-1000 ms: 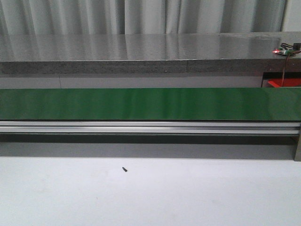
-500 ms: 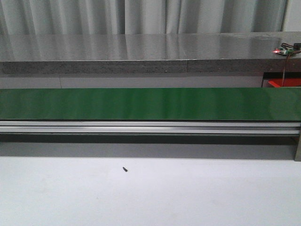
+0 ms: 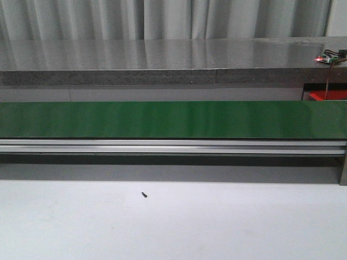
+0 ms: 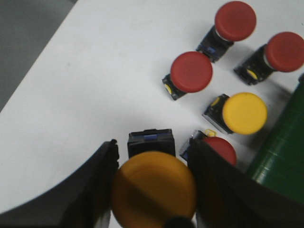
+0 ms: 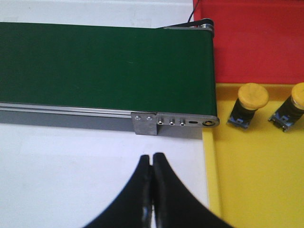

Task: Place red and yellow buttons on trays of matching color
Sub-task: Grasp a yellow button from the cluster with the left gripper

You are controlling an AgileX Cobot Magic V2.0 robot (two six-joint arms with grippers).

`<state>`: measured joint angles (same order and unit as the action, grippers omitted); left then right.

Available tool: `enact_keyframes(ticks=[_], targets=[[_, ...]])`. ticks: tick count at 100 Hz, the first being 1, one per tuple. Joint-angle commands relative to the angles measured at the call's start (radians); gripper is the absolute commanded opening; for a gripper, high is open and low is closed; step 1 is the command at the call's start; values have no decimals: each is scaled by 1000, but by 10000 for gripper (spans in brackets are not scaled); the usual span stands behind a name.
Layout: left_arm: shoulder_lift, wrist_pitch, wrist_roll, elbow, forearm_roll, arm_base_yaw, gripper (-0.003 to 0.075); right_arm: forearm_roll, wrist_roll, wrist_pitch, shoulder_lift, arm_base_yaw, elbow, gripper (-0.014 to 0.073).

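In the left wrist view my left gripper [image 4: 153,152] is shut on a yellow button [image 4: 154,187], its fingers [image 4: 102,173] pressed against both sides of the cap. Beyond it on the white table lie three red buttons [image 4: 191,72], [image 4: 235,20], [image 4: 285,51], a yellow one [image 4: 244,113], and another red one [image 4: 221,148] half hidden by a finger. My right gripper [image 5: 152,159] is shut and empty over the table beside the yellow tray [image 5: 256,166], which holds two yellow buttons [image 5: 251,97], [image 5: 298,97]. The red tray [image 5: 256,42] lies behind it. Neither gripper shows in the front view.
A green conveyor belt [image 3: 173,119] on an aluminium frame runs across the table; its end [image 5: 209,71] meets the trays. A small dark screw [image 3: 144,194] lies on the white table. A circuit board with a red light [image 3: 328,57] sits at the back right.
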<state>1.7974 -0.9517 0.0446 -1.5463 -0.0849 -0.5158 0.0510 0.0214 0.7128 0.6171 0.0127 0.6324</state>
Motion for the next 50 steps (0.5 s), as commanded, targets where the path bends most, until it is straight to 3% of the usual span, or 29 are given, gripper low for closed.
enact_keyframes(ticks=[1, 50], targets=[[-58, -18, 29, -61, -15, 40, 225, -7, -6, -68, -1, 1, 25, -67], [0, -60, 49, -109, -15, 293, 225, -7, -6, -68, -1, 1, 25, -67]])
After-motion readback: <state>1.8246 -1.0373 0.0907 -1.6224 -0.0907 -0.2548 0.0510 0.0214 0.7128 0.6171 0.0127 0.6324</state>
